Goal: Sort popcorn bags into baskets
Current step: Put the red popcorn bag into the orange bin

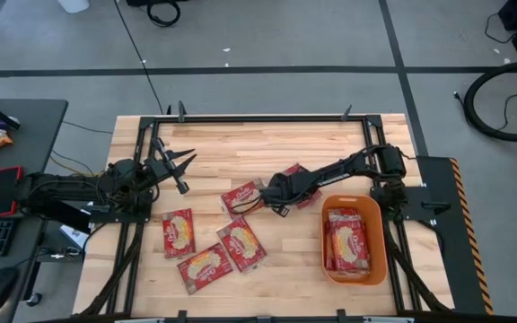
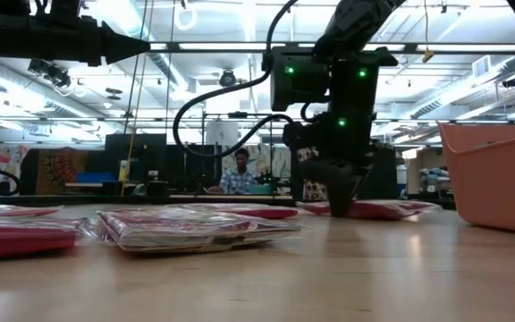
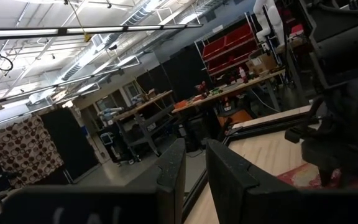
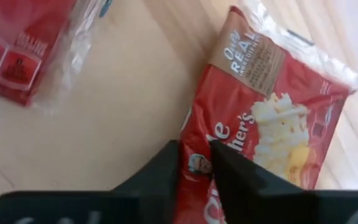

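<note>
A: What sits on the bench (image 1: 267, 144)?
B: The orange basket (image 1: 354, 269) near its right edge, packets inside. Five popcorn bags (image 1: 209, 251) lie loose around the middle.
A: And the arms?
B: The right jaws (image 1: 263, 199) are down at mid-bench, pinching the edge of one popcorn bag (image 4: 272, 124). The left jaws (image 1: 178, 170) hang near the left edge, slightly parted, holding nothing.

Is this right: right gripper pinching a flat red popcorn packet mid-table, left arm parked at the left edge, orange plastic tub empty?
Not quite: the orange plastic tub is not empty; the high view shows red popcorn packets already lying in it. The rest stands: the right gripper is closed on the edge of a flat red popcorn packet mid-table, and the left gripper waits at the left edge.
</note>
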Action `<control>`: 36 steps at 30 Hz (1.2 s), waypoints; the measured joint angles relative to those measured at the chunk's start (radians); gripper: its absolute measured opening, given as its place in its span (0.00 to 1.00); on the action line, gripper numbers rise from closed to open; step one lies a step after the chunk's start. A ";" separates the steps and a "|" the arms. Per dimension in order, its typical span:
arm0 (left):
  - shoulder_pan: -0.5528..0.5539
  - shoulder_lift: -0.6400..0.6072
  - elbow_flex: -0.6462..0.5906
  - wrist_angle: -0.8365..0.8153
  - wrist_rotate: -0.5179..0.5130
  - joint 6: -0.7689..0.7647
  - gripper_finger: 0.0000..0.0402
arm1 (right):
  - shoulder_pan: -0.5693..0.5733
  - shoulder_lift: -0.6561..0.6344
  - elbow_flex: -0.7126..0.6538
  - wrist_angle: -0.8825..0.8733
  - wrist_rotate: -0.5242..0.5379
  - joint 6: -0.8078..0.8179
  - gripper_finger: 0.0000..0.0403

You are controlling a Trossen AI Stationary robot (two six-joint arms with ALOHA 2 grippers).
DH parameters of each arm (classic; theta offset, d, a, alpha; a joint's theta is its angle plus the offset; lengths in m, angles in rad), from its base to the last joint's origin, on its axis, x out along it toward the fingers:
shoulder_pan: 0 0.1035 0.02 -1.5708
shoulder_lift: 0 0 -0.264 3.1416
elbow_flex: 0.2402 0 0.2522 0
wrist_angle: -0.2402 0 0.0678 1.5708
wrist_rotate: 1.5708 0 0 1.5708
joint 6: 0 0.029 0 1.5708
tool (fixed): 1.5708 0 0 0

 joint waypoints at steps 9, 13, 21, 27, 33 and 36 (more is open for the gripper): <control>0.000 0.000 0.000 0.000 0.000 0.000 0.17 | 0.028 -0.001 0.039 -0.115 -0.002 -0.032 0.04; 0.000 0.000 0.000 0.000 0.000 0.000 0.17 | 0.045 -0.008 0.149 -0.256 0.020 -0.032 0.06; 0.000 0.000 0.000 0.000 0.000 0.000 0.17 | 0.086 -0.015 0.376 -0.509 0.056 -0.032 0.03; 0.000 0.000 0.000 0.000 0.000 0.000 0.17 | 0.143 -0.040 0.531 -0.583 -0.026 -0.026 0.04; 0.000 0.000 0.000 0.000 0.000 0.000 0.17 | 0.210 -0.130 0.568 -0.658 -0.073 0.142 0.04; 0.000 0.000 0.000 0.000 0.000 0.000 0.17 | 0.240 -0.164 0.562 -0.747 -0.104 0.328 0.04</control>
